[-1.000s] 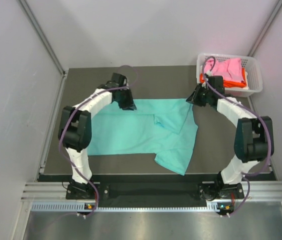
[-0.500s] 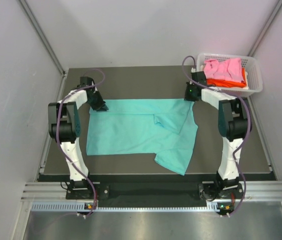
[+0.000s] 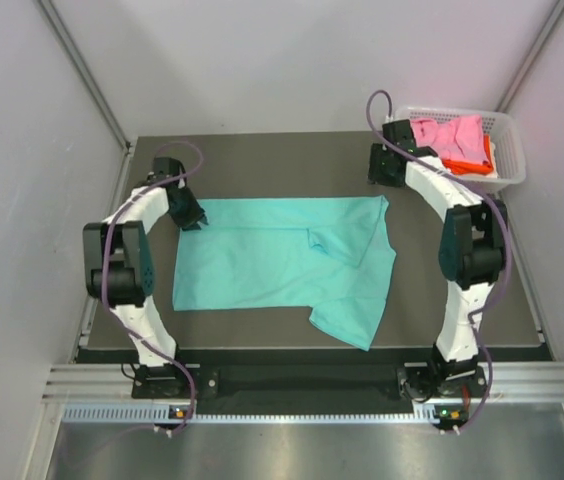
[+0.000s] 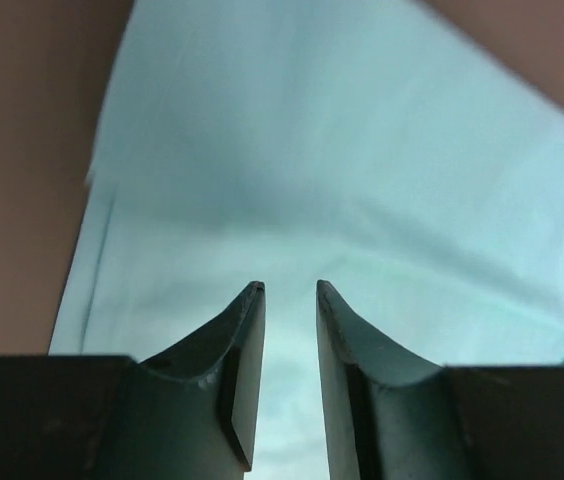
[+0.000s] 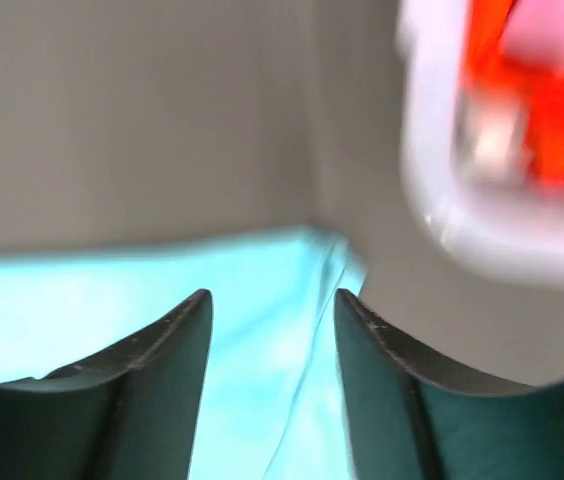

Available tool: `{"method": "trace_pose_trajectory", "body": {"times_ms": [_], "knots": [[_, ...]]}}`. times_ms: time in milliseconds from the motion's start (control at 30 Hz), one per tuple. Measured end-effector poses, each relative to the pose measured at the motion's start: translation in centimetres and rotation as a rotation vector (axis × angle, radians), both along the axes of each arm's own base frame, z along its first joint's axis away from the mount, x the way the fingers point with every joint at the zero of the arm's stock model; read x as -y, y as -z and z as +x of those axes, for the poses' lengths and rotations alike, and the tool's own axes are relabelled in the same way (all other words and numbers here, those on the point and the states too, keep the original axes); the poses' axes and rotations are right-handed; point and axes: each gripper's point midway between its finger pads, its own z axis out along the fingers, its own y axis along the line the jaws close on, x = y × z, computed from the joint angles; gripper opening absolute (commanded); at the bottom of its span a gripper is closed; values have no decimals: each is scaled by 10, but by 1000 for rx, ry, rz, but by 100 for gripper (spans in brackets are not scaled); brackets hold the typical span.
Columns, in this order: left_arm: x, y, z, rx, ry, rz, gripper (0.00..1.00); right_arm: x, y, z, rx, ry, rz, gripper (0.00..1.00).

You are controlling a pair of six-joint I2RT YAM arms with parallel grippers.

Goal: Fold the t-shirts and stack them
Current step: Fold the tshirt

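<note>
The teal t-shirt lies spread flat on the dark table, with a crumpled fold and a flap hanging toward the near edge on its right side. My left gripper sits at its far left corner, jaws a little apart with nothing between them; the left wrist view shows only teal cloth below my left gripper. My right gripper is open just beyond the far right corner, which shows under it in the right wrist view. The pink t-shirt and orange t-shirt lie in the basket.
The white lattice basket stands at the far right corner of the table, close to my right gripper; its rim fills the upper right of the right wrist view. Grey walls close in the table on three sides.
The left arm swung outward along the shirt's far edge. The right gripper then let go of the far right corner and drew back toward the basket.
</note>
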Motion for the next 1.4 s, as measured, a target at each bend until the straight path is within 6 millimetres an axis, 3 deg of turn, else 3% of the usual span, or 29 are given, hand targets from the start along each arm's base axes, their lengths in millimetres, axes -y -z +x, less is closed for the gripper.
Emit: {"method": "trace_pose_trajectory", "body": {"times_ms": [167,267,467,567,667,767,967,1400], "knots": [[-15,-42,-82,11,-174,64,29,-44,-36,-89,-13,-115,64,57],[-23,-49,-133,17,-298,76,28,-65,-41,-148,-46,-177,133,57],[-33,-13,-209,-125,-492,110,27,-76,-3,-237,-226,-203,260,61],[-42,-4,-224,-170,-552,151,27,-74,21,-274,-330,-193,309,64],[-50,-3,-224,-173,-593,176,25,-69,31,-303,-388,-168,350,66],[-60,7,-227,-221,-633,194,26,-64,26,-315,-379,-142,402,66],[-62,28,-235,-299,-660,200,28,-54,15,-314,-323,-97,458,72],[-56,38,-237,-315,-652,169,40,-32,53,-343,-426,20,425,84]]}}
